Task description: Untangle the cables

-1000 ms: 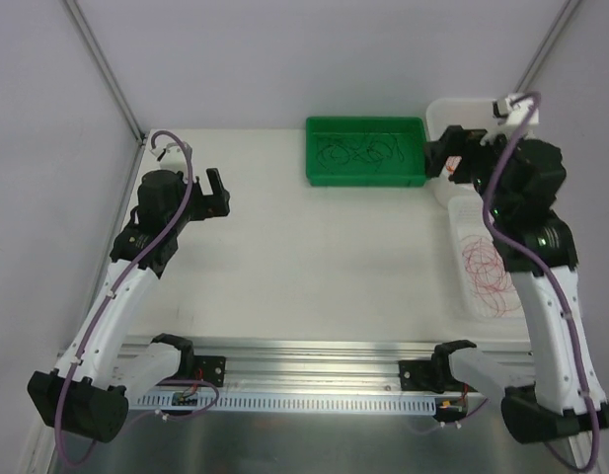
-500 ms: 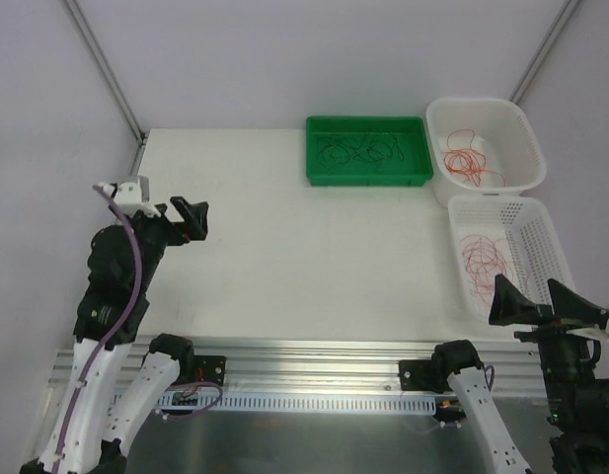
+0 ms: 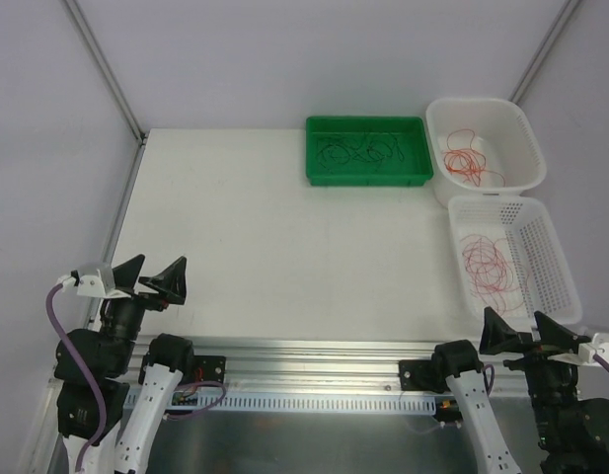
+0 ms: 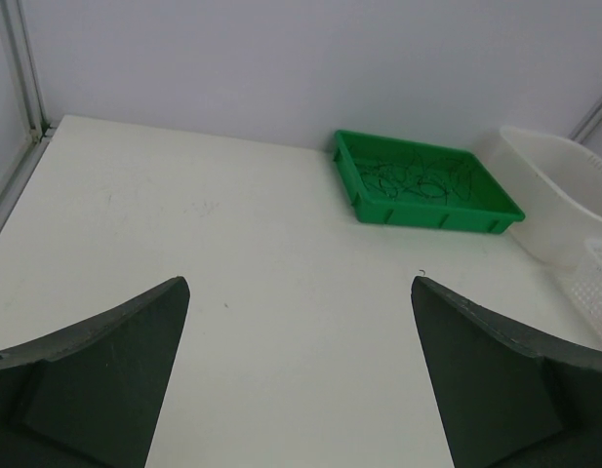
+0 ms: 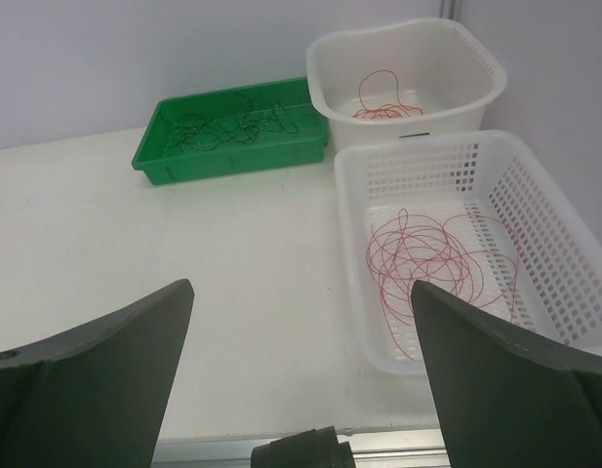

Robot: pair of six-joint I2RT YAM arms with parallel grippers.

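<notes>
Your left gripper [image 3: 156, 269] is held high at the near left corner, above the table [image 3: 284, 247] edge. Its fingers [image 4: 96, 380] are spread wide and grasp nothing. Its wrist view looks out over the white surface towards the far right.

Further right, at the far edge, is the green tray [image 3: 367, 179]. The dark cables [image 3: 361, 151] lie inside it, curled in loose overlapping loops across most of its floor. From either wrist view you cannot tell how far they are knotted together.

Just right of the tray stands the white tub [image 3: 503, 120], with a few red cables [image 3: 465, 163] coiled on its bottom. Touching the tub's near side is the mesh basket [image 3: 558, 265]. In it a red tangle [image 3: 490, 265] of wide round loops rests against the left half of the floor.

Your right gripper [image 3: 519, 331] is at the near right corner, just in front of the basket and apart from it. Its fingers [image 5: 96, 380] are also released and wide, with nothing between them. Its wrist view takes in the basket, the tub and the tray beyond.
</notes>
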